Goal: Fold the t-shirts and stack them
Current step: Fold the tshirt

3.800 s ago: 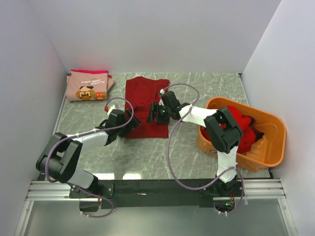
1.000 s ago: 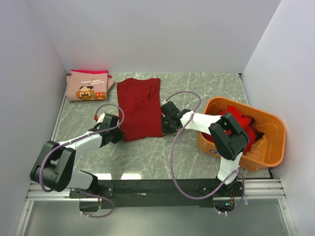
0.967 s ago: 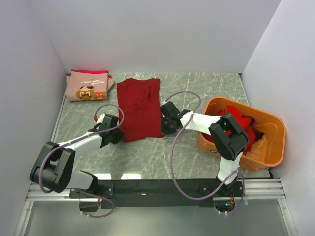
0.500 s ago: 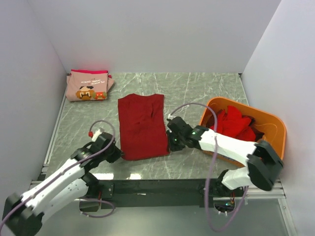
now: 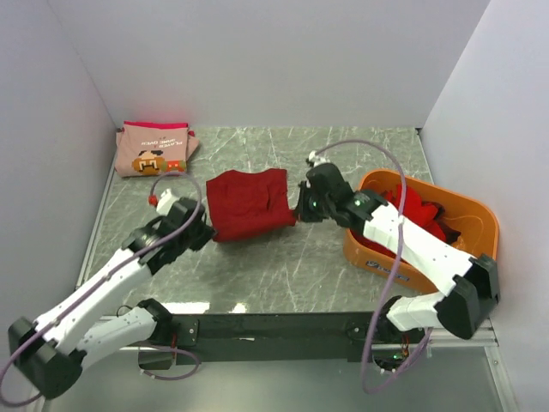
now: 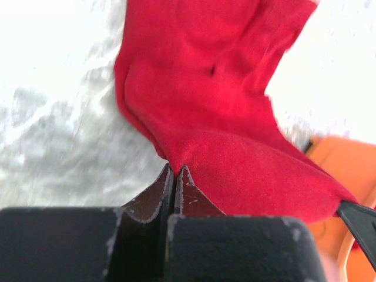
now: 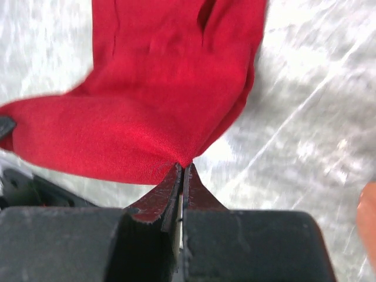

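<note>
The left gripper (image 5: 208, 230) is pressed together on one near corner of a red shirt (image 5: 249, 203), and the right gripper (image 5: 300, 211) is pressed together on the other near corner, so the shirt hangs between the two arms near the middle of the table (image 5: 283, 266). In the left wrist view the fingertips (image 6: 174, 171) meet with no gap that shows, and a pinch of red cloth comes out from between them; the shirt (image 6: 235, 117) runs up and away from there, its held edge stretched off to the right. In the right wrist view the fingertips (image 7: 182, 169) are likewise nipped on a point of cloth, and the shirt (image 7: 158, 106) spreads away from them, with its held edge pulled out to the left and slightly bowed. From above, the held edge is raised off the table and sits over the rest of the shirt, whose far part lies flat on the marble; the cloth between the grippers is smooth and fairly taut. A pink shirt (image 5: 153, 148) with a brown moustached face on it lies folded in the far left corner, well apart from the red one, with a strip of red cloth showing under its far edge. At the right side stands an orange tub (image 5: 480, 216), just beside the right arm, and a heap of red shirts (image 5: 413, 206) lies loose inside it.
</note>
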### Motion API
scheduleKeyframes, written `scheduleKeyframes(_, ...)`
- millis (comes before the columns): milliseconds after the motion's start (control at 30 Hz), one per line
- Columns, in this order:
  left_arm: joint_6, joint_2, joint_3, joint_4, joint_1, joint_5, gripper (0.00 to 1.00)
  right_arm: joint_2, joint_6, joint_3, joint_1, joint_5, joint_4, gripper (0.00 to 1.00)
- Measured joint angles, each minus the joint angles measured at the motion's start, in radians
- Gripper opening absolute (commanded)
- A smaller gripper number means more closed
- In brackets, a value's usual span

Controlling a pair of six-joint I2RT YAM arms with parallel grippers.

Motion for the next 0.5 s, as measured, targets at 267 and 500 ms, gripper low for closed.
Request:
scheduleKeyframes(267,0.101,0.269,0.234,0.039,0.14,-0.038,0.01,0.207,-0.022,0.222,-0.144,-0.055,0.035,0.0)
scheduleKeyframes(500,0.192,0.446,0.363,0.086,0.24,-0.027,0.01,0.382,-0.052,0.425,-0.195,-0.101,0.031,0.0)
